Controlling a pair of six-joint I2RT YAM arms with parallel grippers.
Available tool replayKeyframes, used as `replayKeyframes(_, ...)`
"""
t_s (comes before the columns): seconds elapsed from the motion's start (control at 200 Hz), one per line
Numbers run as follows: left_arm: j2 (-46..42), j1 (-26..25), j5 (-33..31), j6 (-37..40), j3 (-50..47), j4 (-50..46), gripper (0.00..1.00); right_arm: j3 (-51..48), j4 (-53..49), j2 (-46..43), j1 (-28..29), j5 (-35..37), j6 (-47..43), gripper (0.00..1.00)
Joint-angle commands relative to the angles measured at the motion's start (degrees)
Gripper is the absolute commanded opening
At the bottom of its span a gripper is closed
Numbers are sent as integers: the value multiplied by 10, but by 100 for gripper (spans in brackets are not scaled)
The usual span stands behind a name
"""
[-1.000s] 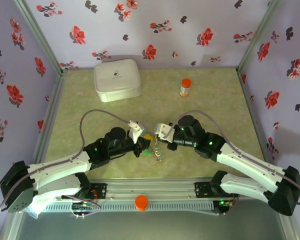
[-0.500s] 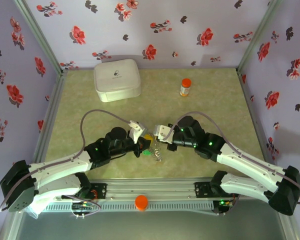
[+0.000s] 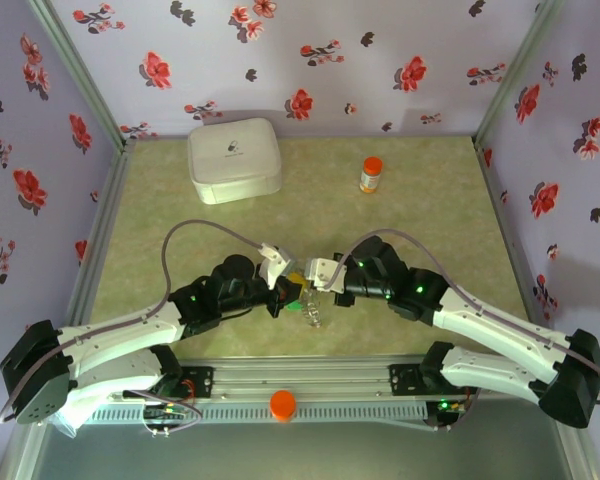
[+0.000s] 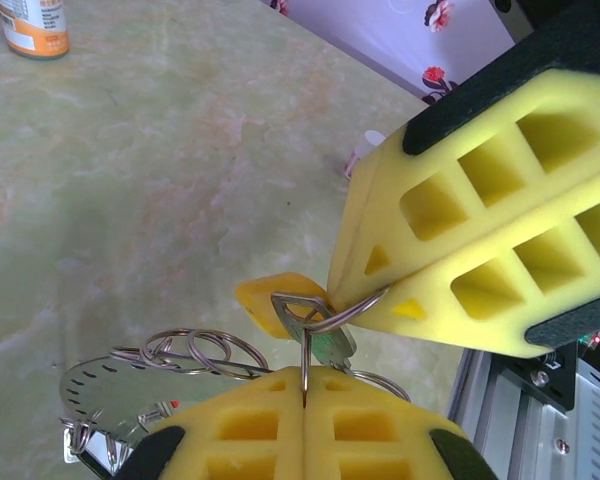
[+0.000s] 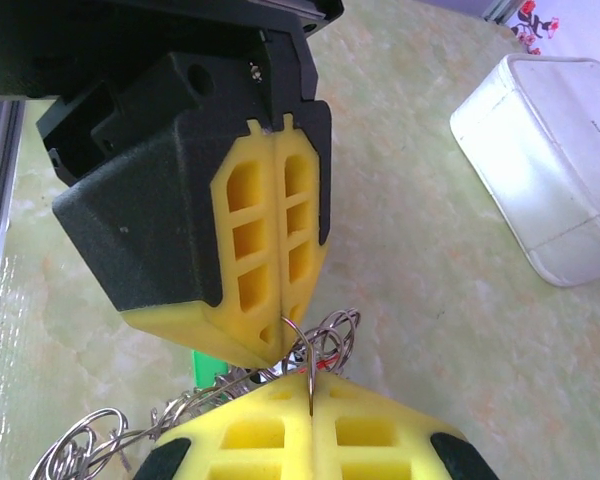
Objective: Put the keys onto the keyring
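Both grippers meet tip to tip over the middle of the table. My left gripper [image 4: 305, 385] is shut on a thin wire loop of the keyring [image 4: 332, 316], and my right gripper [image 5: 310, 400] is shut on the same wire [image 5: 298, 340]. In the top view the left gripper [image 3: 291, 291] and right gripper [image 3: 318, 284] hold the bundle well above the mat. A yellow-headed key [image 4: 268, 300] and a green key [image 4: 332, 345] hang on the wire. Small split rings [image 4: 192, 356] and a silver tag [image 4: 98, 388] dangle beside them. The other keys are hidden in the tangle [image 3: 311, 312].
A white lidded box [image 3: 234, 158] sits at the back left and an orange-capped bottle [image 3: 370, 174] at the back right. Flowered walls close in the green mat [image 3: 430, 220]. The aluminium rail [image 3: 300, 375] runs along the near edge.
Both grippers, still shut on the wire, have stayed almost in place, and the hanging bundle with them.
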Motion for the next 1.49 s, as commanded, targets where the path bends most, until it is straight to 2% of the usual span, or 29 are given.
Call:
replayKeyframes(0.0,-8,9,5,-8,16,42,0,12,-48,5,15,-19,-17,0)
replayKeyframes(0.295,-3,16,37,-15,17,54,0,27,-96,22,45,-17,-45,0)
replayKeyframes(0.525,-11,18,34,4,1,78,0,13,-89,5,54,22,-53,0)
replayKeyframes(0.58,-16,18,28,19,-8,96,0,3,-82,-9,54,33,-49,17)
replayKeyframes(0.665,-24,18,20,64,-25,129,0,-1,-92,-26,54,39,-45,26)
replayKeyframes(0.765,-34,18,-5,125,-45,167,0,3,-112,-40,54,48,-35,30)
replayKeyframes(0.925,-41,18,11,246,-89,260,0,4,-98,-84,50,75,13,33)
replayKeyframes(1.045,-46,19,40,317,-117,306,0,-4,-63,-117,11,7,81,32)
replayKeyframes(1.21,-49,21,109,371,-112,278,0,-16,10,-117,-64,-181,168,24)
replayKeyframes(1.295,-47,21,122,368,-111,281,0,-15,27,-94,-65,-208,175,25)
replayKeyframes(1.49,-39,22,137,336,-118,314,0,-23,38,-71,-63,-213,156,26)
